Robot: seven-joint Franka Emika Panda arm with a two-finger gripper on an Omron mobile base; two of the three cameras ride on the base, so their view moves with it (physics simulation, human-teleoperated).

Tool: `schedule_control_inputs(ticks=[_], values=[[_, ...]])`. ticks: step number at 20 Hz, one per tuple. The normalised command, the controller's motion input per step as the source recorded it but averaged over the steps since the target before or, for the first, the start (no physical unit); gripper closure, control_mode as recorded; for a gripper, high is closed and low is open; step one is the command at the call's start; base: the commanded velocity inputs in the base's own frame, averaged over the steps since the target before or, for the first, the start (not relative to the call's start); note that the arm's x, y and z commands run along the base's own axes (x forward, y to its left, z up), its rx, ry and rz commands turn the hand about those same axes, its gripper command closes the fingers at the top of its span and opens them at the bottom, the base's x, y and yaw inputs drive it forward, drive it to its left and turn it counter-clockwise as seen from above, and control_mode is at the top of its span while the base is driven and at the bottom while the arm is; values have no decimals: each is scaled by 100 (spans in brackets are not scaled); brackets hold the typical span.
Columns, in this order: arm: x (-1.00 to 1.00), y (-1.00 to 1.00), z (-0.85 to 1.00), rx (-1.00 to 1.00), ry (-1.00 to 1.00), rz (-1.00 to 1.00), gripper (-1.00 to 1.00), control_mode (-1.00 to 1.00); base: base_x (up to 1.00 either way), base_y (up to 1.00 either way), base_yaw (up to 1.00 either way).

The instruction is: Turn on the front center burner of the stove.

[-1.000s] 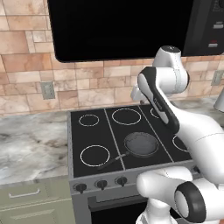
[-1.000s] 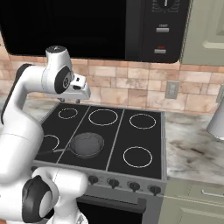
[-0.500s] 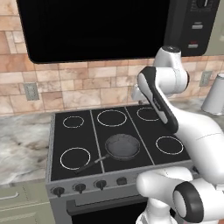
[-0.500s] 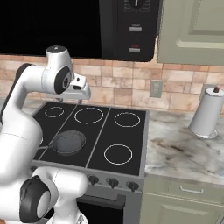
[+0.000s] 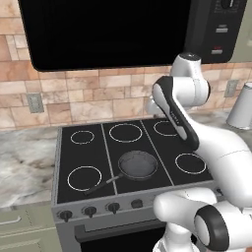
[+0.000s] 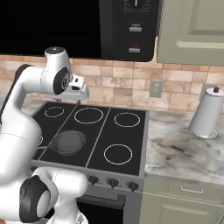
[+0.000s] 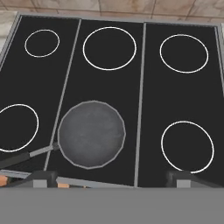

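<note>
Hovering high over the stove (image 5: 93, 142) with jaws spread and empty, the gripper (image 7: 111, 177) is held far from the untouched knobs (image 6: 113, 182), everything left undone.

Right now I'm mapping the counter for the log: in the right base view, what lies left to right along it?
frying pan → front right ring mark → wall outlet → paper towel roll

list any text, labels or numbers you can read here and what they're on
None can be read.
Microwave panel: light and red button marks, too blurred to read.
Microwave dial: tick marks, no legible numbers.
Stove knobs: no readable markings.
Stove top: white rings, no text.
</note>
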Motion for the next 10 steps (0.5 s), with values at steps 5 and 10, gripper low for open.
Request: schedule_control_inputs(ticks=[5,10], values=[[-19,100,-38,-2,-32,-1,-100,-100,0,0,0],[-2,100,-47,-13,-3,-9,-100,-100,0,0,0]])
